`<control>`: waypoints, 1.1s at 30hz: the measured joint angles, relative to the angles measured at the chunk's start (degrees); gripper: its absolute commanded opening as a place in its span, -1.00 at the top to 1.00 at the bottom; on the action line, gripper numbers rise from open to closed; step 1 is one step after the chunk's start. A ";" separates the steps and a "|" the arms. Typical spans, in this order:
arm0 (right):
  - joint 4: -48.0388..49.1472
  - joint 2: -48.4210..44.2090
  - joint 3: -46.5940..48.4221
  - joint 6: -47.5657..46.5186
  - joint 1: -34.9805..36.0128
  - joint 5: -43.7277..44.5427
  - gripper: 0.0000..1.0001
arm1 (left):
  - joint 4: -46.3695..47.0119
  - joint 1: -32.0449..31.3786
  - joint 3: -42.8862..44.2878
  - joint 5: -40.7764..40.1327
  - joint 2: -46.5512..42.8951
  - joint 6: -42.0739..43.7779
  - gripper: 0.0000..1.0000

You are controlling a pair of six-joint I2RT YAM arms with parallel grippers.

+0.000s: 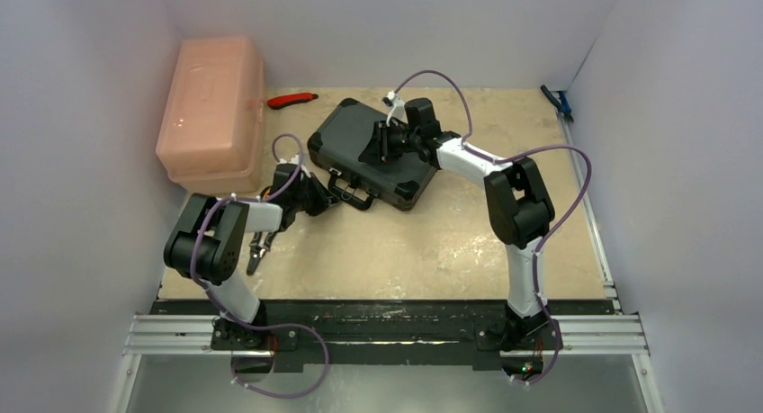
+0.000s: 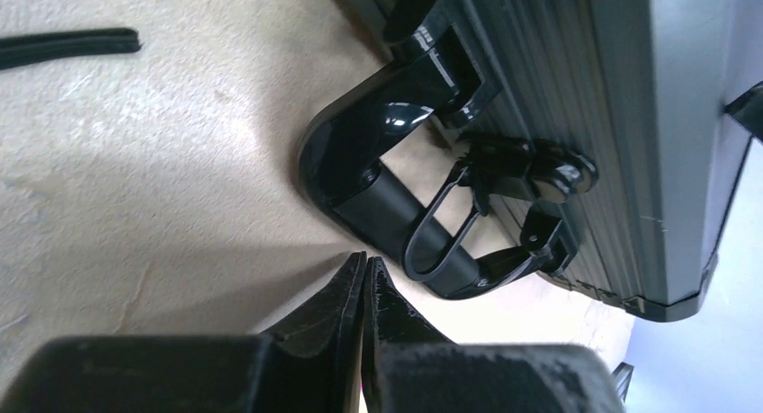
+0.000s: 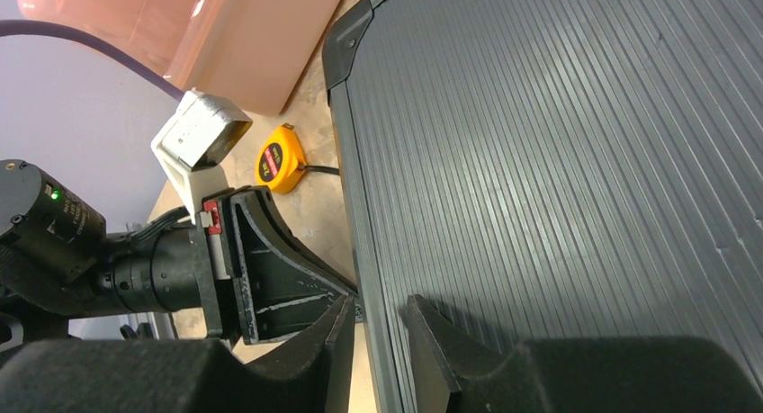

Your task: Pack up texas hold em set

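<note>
Beige tabletop between white walls, where a black ribbed hard case [image 1: 373, 152] lies mid-table with its lid down, so any chips or cards inside are hidden from me. Packing looks nearly finished, I judge, with latching not yet done. My left gripper [image 2: 364, 278], jaws pressed together on nothing, points at the glossy black handle [image 2: 378, 206] and the loose wire latch [image 2: 526, 166]. My right gripper [image 3: 378, 332] hovers over the lid's edge, jaws narrowly apart. Next I'd push that latch home while steadying the lid. A translucent pink plastic box [image 1: 211, 107] stands lidded far left, contents unclear
</note>
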 measured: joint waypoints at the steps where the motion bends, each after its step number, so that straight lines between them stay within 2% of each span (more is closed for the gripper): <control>1: 0.00 0.00 0.00 -0.04 0.00 0.02 0.35 | 0.22 -0.04 0.20 0.20 0.07 -0.13 1.00; 24: -0.07 0.00 0.00 -0.66 0.00 0.04 0.39 | 2.21 -1.22 5.84 3.28 3.48 -3.67 1.00; 33: -0.09 0.00 0.00 -0.68 0.00 0.07 0.40 | -0.24 -1.22 8.63 3.30 5.46 -3.72 1.00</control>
